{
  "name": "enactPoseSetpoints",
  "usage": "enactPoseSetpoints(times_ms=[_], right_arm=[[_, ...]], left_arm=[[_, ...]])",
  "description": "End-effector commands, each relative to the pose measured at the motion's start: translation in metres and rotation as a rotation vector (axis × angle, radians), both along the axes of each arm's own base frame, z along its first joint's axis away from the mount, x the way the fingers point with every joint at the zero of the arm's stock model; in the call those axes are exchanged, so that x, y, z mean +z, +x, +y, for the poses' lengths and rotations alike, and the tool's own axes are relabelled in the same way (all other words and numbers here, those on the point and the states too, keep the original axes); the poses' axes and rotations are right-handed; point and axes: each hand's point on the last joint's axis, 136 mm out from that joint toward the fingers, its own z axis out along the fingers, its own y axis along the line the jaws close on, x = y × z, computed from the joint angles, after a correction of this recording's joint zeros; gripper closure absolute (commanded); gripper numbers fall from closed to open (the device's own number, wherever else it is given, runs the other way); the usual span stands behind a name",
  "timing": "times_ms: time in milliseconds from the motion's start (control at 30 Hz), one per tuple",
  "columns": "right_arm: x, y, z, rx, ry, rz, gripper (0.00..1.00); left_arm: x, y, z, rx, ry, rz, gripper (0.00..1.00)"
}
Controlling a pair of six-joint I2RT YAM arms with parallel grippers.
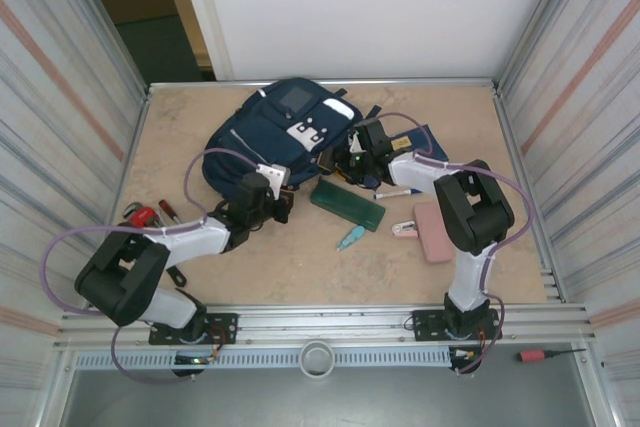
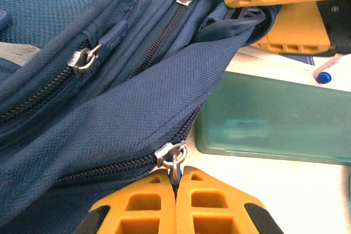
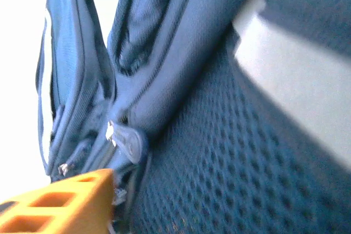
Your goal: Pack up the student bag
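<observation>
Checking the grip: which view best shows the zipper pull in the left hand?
Left wrist: the zipper pull sits close and sharp in the left hand. Top external: too small to find on the student bag. Right wrist: blurred, cannot pick it out.

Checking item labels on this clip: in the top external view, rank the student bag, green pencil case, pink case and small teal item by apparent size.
1. student bag, largest by far.
2. green pencil case and pink case: look about alike, not ranked.
3. small teal item, smallest.
</observation>
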Motion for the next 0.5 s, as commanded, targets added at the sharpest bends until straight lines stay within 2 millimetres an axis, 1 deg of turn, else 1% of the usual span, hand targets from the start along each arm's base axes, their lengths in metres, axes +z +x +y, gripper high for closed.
enactPoseSetpoints(times_ms=[0, 33, 100, 133, 233, 333, 400, 467], right_arm=[[0.016, 0.024, -0.007, -0.056, 0.009, -0.055, 0.66], [0.017, 0.026, -0.010, -0.059, 0.011, -0.058, 0.75], [0.020, 0.030, -0.015, -0.061, 0.014, -0.063, 0.89], [0.022, 0.032, -0.019, -0.060, 0.014, -0.064, 0.93], [0.030, 0.037, -0.028, -0.043, 0.013, -0.077, 0.97], [0.036, 0.042, -0.031, -0.002, -0.002, -0.084, 0.97], [0.038, 0.045, -0.032, 0.013, -0.015, -0.091, 0.97], [0.040, 0.051, -0.032, 0.020, -0.016, -0.095, 0.96]], left_arm=[[0.016, 0.000, 0.002, 0.015, -0.008, -0.048, 1.00], [0.014, -0.001, 0.007, 0.032, 0.005, -0.043, 1.00], [0.011, -0.002, 0.016, 0.063, 0.028, -0.034, 1.00], [0.009, -0.002, 0.023, 0.087, 0.040, -0.026, 1.00], [0.004, -0.004, 0.050, 0.173, 0.064, -0.002, 1.00], [0.003, -0.006, 0.077, 0.266, 0.064, 0.022, 1.00], [0.005, -0.007, 0.087, 0.294, 0.060, 0.026, 1.00], [0.008, -0.009, 0.086, 0.279, 0.059, 0.026, 1.00]])
